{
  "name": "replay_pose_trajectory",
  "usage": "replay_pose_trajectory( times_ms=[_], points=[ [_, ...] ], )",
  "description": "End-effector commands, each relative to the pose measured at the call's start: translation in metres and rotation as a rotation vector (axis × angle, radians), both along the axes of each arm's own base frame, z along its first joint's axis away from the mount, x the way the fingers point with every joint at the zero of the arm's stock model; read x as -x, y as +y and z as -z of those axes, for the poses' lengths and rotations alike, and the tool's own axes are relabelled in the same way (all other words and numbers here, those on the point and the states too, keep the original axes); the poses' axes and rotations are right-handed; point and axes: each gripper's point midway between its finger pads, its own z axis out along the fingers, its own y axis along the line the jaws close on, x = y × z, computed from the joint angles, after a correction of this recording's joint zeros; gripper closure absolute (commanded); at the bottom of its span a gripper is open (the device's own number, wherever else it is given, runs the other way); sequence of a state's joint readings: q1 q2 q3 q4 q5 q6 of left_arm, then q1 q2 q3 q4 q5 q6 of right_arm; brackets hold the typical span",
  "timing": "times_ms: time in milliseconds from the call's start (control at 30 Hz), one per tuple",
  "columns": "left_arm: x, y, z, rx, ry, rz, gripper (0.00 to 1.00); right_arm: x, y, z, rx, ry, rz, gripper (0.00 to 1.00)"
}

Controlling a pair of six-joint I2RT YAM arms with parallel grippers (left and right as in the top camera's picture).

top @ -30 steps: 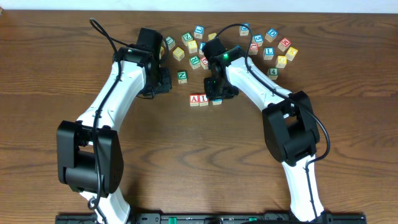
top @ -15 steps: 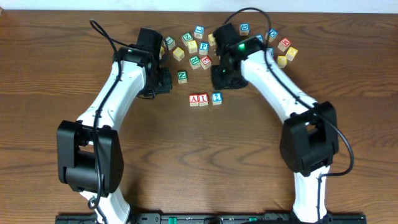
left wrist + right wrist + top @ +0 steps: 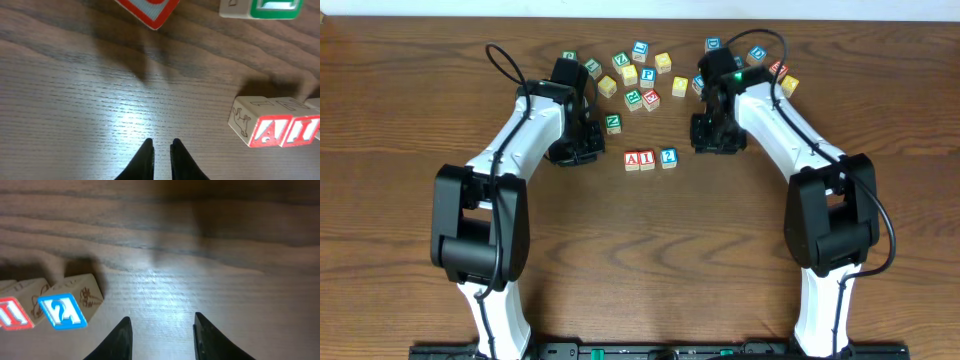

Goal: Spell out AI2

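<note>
The A cube (image 3: 634,159), I cube (image 3: 647,159) and 2 cube (image 3: 668,157) stand in a row at the frame's middle; the left hand (image 3: 161,145) is closed, empty; the right hand (image 3: 162,319) is moderately wide, empty; both should probably lift straight, not brushing the slightly turned 2 cube.

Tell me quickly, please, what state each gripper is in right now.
Left gripper: closed, holding nothing.
Right gripper: open, holding nothing.

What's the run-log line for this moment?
row: A cube, I cube, 2 cube in order | left claw: shut, empty | right claw: open, empty
</note>
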State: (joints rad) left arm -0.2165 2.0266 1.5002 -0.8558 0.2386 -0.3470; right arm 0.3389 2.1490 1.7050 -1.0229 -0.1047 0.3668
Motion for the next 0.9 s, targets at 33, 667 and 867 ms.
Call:
replay_pose_trajectory(
  times_ms=[33, 667, 867],
  points=[
    [0.003, -0.003, 0.007, 0.013, 0.022, -0.003, 0.9, 0.005, 0.009, 0.009, -0.042, -0.001, -0.019, 0.66],
    [0.003, -0.035, 0.022, 0.054, 0.014, 0.08, 0.92, 0.006, 0.017, 0.029, -0.062, -0.03, -0.033, 0.63],
    [0.003, -0.037, 0.022, 0.055, 0.01, 0.085, 0.92, 0.004, 0.024, 0.028, -0.069, -0.048, -0.046, 0.63]
  ],
)
